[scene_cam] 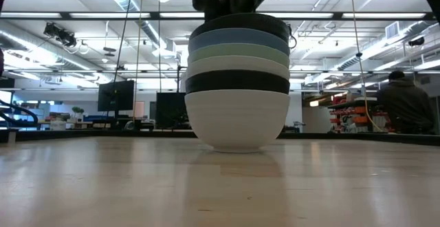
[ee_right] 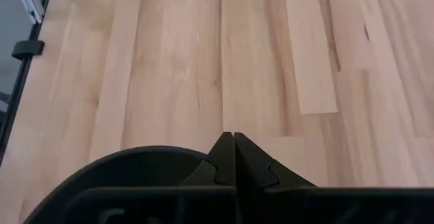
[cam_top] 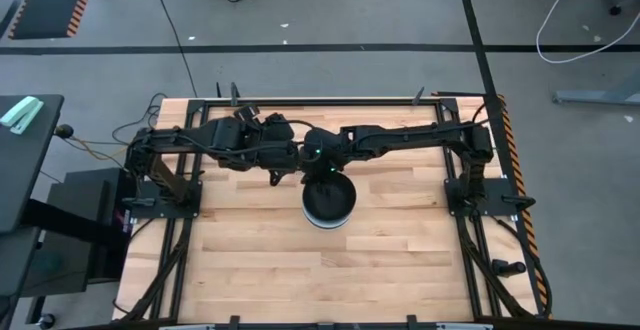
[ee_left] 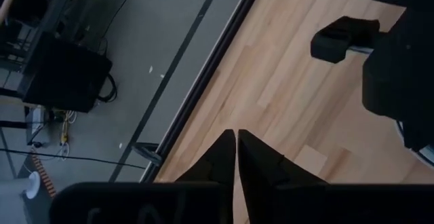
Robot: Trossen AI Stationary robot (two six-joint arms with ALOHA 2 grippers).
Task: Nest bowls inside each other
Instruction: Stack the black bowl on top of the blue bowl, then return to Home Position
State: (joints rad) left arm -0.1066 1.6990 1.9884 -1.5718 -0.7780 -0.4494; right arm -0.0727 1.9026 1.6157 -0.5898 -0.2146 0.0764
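Six bowls stand nested in one stack (cam_top: 328, 202) at the table's middle. In the low view, from the bottom up, they are white (scene_cam: 237, 120), black (scene_cam: 237, 82), white (scene_cam: 237, 67), mint green (scene_cam: 237, 51), blue (scene_cam: 237, 38) and black (scene_cam: 240, 22). The bottom white bowl rests on its base on the table. My right gripper (cam_top: 322, 167) is shut, just above the far rim of the top black bowl (ee_right: 129, 173), fingers (ee_right: 237, 157) pointing down. My left gripper (ee_left: 236, 142) is shut and empty, beside the right one, to the left of the stack and nearer the far edge. My right gripper hangs shut over the far rim of the top black bowl (ee_right: 163, 157). Nothing shows between its fingers. I cannot tell whether it touches the bowl.
Bare wooden tabletop (cam_top: 260, 260) lies on the near side and to both sides of the stack. The table's dark frame rail (ee_left: 196, 88) runs along the far edge. A person sits in the room behind (scene_cam: 405, 100).
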